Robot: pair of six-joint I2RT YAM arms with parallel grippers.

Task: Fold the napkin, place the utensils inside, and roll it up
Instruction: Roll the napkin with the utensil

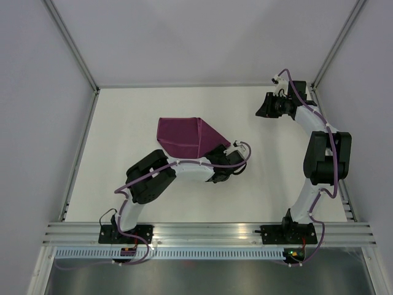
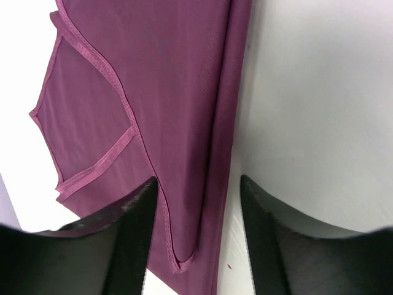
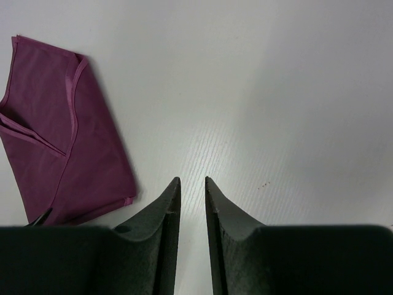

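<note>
Left arm folded low — left pincer straddles napkin edge.

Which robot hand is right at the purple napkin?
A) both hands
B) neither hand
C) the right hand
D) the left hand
D: the left hand has its fingers either side of the napkin's edge, while the right hand is over the white table, well apart from the cloth.

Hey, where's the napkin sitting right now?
In the top view the folded napkin lies on the table a little left of centre, its near right edge between the open fingers of the left gripper.
</note>
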